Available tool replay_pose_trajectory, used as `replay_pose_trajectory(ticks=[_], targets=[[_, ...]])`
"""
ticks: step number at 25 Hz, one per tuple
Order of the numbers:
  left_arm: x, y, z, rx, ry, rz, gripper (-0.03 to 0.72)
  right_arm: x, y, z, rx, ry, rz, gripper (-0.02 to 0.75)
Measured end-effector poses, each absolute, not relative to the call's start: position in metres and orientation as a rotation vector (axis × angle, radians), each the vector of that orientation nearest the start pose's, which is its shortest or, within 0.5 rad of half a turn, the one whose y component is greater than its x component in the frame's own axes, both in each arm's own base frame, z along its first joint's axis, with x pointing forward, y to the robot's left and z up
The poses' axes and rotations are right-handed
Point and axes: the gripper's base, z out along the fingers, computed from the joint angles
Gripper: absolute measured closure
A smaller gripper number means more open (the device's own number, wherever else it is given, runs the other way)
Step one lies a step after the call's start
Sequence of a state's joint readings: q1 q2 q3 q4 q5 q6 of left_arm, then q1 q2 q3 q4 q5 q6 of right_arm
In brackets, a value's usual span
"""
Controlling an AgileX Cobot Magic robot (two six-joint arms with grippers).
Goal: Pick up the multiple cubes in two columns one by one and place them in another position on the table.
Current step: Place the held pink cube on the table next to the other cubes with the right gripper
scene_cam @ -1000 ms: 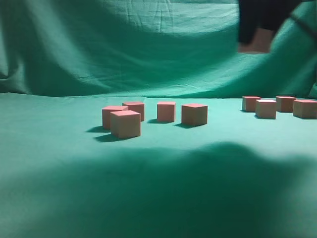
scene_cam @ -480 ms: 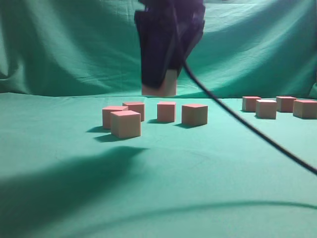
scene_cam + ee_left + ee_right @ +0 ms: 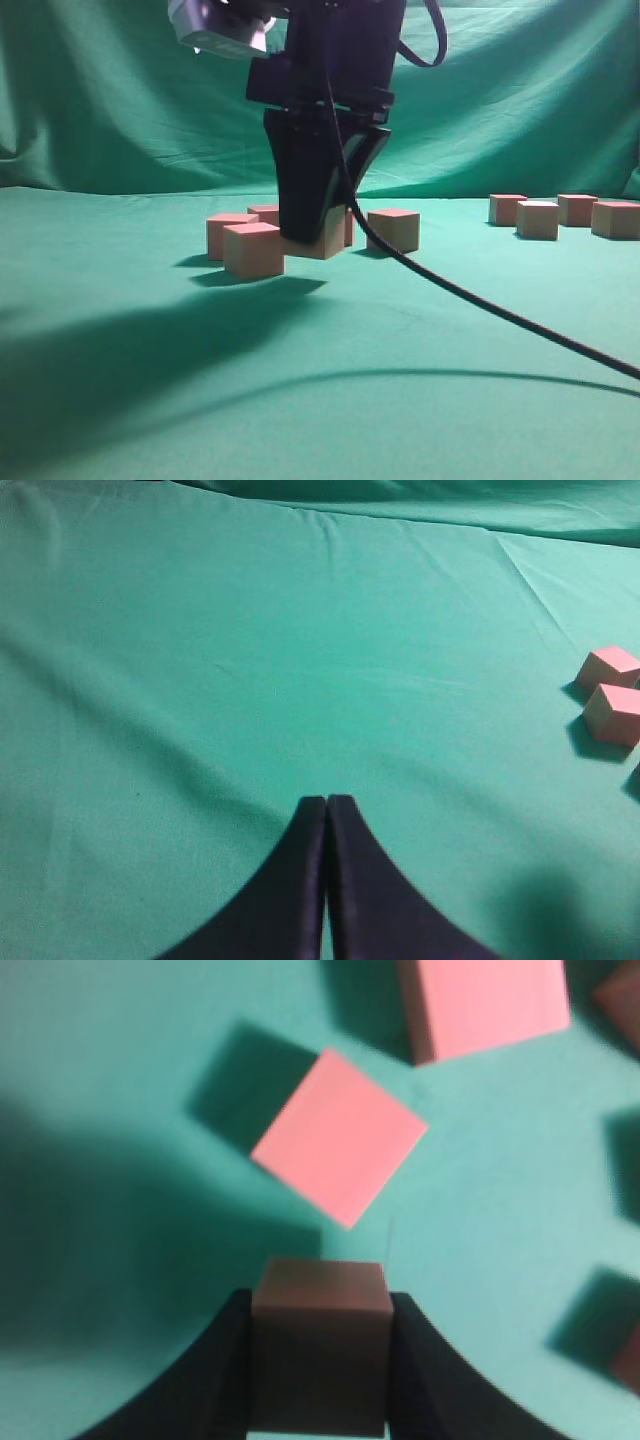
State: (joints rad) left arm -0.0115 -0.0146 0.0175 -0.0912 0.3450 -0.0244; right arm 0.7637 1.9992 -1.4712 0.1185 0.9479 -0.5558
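Cube (image 3: pixel 318 1345) gripped in right jaws, low over worktop (image 3: pixel 420 400); neighbouring cube (image 3: pixel 253 249) may be knocked on release. Left jaws closed, empty.

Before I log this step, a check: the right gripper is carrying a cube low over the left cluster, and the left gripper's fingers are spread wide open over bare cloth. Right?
One thing is wrong: the left gripper's fingers are pressed shut, as the left wrist view shows. The rest holds: the right gripper carries a cube low over the left cluster.
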Motion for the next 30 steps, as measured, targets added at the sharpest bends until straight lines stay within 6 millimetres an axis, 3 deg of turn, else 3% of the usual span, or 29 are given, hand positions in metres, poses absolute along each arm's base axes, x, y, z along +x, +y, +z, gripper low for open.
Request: replay_pose_trajectory(ticks=[11, 22, 25, 26, 27, 30], targets=[[0.053, -0.003, 0.177, -0.069, 1.83, -0.114, 0.688, 0.291, 0.29, 0.17, -1.744, 2.412, 0.173, 0.471], [0.053, -0.003, 0.177, -0.069, 1.83, -0.114, 0.688, 0.291, 0.29, 0.169, -1.742, 2.413, 0.175, 0.471], [0.053, -0.003, 0.177, -0.069, 1.83, -0.114, 0.688, 0.291, 0.291, 0.171, -1.756, 2.427, 0.175, 0.313], [0.053, -0.003, 0.177, -0.069, 1.83, -0.114, 0.688, 0.293, 0.293, 0.182, -1.756, 2.449, 0.177, 0.207], [0.053, -0.003, 0.177, -0.069, 1.83, -0.114, 0.688, 0.295, 0.295, 0.19, -1.746, 2.461, 0.172, 0.164], [0.053, -0.003, 0.177, -0.069, 1.83, -0.114, 0.688, 0.302, 0.297, 0.218, -1.718, 2.493, 0.123, 0.154]])
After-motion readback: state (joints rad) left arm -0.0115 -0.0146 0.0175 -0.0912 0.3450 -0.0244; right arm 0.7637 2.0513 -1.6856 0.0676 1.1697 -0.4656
